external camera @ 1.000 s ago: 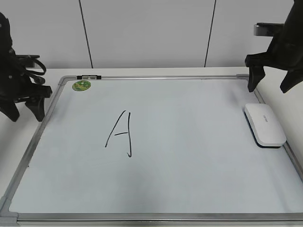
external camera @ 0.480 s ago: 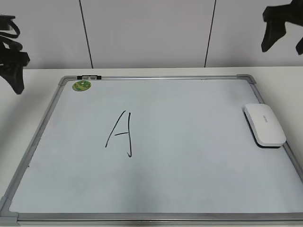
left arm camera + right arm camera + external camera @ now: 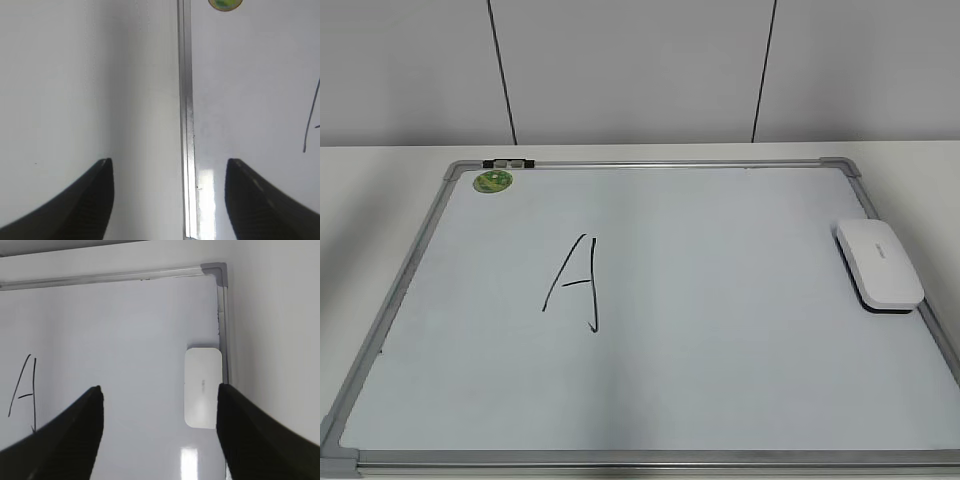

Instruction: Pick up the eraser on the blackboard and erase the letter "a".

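The whiteboard (image 3: 720,400) covers most of the desk. The eraser (image 3: 879,264) lies flat at the board's right edge, toward the desk's far right corner, untouched. One tall capital letter (image 3: 574,283) shows left of centre; no small "a" can be made out. Both arms are outside the exterior view. The left gripper (image 3: 169,200) hangs released over the board's left frame; the right gripper (image 3: 159,435) hangs released above the board.

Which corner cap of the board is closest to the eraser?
The far right cap; the eraser lies by the right frame, while other visible caps sit at the left.
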Motion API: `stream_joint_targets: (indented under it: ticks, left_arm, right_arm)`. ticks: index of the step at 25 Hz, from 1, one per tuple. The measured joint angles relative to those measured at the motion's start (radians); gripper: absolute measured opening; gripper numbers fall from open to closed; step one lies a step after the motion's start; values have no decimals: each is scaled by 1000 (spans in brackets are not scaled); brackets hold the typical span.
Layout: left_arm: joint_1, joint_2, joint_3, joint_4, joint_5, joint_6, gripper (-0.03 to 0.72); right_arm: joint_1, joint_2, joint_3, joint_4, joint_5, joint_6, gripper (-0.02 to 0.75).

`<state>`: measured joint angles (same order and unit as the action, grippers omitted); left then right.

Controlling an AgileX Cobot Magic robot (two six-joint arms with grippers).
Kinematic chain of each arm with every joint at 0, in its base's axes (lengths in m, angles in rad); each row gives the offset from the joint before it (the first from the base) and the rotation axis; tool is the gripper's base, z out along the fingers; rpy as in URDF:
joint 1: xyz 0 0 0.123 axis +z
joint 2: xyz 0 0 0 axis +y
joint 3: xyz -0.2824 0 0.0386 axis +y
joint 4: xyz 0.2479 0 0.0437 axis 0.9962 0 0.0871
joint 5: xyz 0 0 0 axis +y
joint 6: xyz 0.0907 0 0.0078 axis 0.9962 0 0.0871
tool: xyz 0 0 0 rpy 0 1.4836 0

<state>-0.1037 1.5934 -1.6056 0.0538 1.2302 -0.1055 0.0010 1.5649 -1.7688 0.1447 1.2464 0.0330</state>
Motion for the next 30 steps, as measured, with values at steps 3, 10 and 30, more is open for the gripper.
stream_joint_targets:
  ticks: [3, 10, 30]
  left_arm:
    - [-27, -100, 55, 14, 4, 0, 498]
    - [-50, -351, 280, 63, 17, -26, 496]
    - [-72, -1061, 877, 64, -6, -89, 494]
  right_arm:
    - [0, -93, 79, 2, 2, 0, 521]
    - [0, -358, 307, -6, 8, 0, 521]
    - [0, -1036, 990, 76, 0, -3, 519]
